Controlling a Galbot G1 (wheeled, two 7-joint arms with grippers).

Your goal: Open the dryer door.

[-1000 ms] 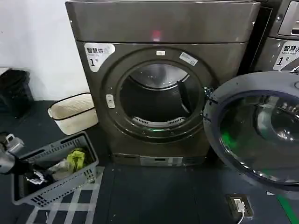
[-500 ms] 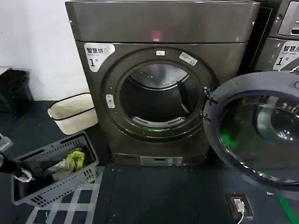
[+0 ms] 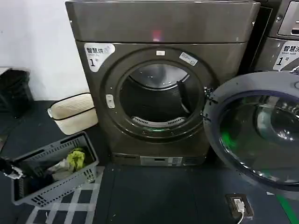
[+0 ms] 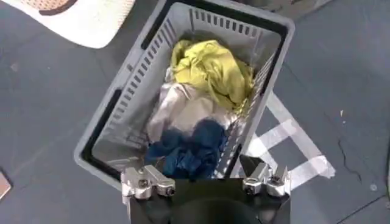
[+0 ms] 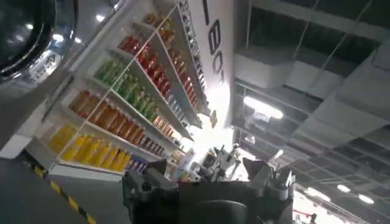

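Item 1, the dryer: you have the dark bronze-grey front-loader standing against the wall, white "1" sticker at upper left of its face, small pink light lit on the top panel. Its round opening is fully exposed and you can see into the drum.

Item 2, the dryer door: swung wide on its hinge at the right of the opening, grey inner rim and dark glass facing you, hanging in front of the neighbouring machine. Nothing touches it.

Item 3, the left gripper: low at the far left of the head view, above the near end of the grey laundry basket. Its fingers stand spread apart with nothing between them. The basket holds yellow, pale and blue clothes and sits on the floor to the left of the dryer, well apart from the door.

Item 4, the right gripper: aimed upward toward ceiling lights and stocked shelves, away from the dryer; its fingers stand apart and hold nothing.

Item 5, a cream bin: beside the dryer's left flank, untouched.

Status, as you may judge it: the door is open, so the task reads as done. No opening work looks left; at most the arms need parking.
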